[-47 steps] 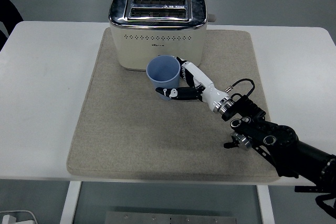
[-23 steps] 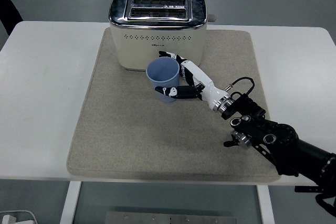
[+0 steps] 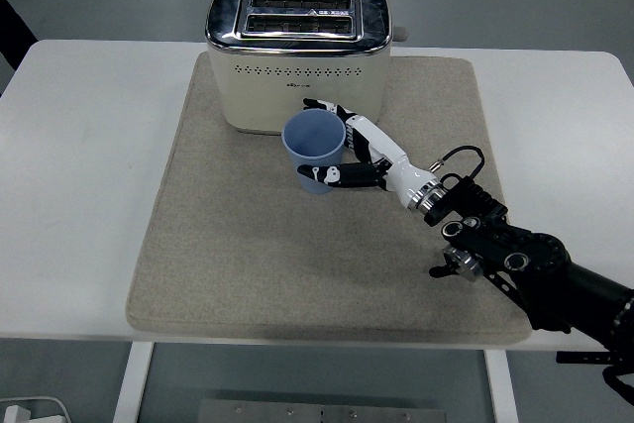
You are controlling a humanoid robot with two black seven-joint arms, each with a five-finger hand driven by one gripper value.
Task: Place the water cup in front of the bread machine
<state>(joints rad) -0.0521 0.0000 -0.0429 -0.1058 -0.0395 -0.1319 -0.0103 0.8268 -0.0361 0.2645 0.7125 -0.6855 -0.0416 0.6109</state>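
A light blue water cup [image 3: 314, 149] stands upright on the beige mat [image 3: 248, 245], just in front of the cream and chrome bread machine [image 3: 295, 56]. My right hand [image 3: 342, 151] reaches in from the lower right and stays around the cup's right side. Its upper fingers [image 3: 325, 107] have spread off the rim behind the cup, and its thumb [image 3: 332, 176] lies along the cup's lower front. The black right arm [image 3: 515, 264] crosses the mat's right part. The left arm does not show.
The mat covers the middle of the white table [image 3: 79, 146]. The bread machine stands at the mat's far edge with its lever knob [image 3: 398, 34] on the right. A dark shape [image 3: 12, 22] shows at the upper left edge.
The cup and my right hand have shifted slightly right and toward me. The fingers have loosened and spread around the cup.
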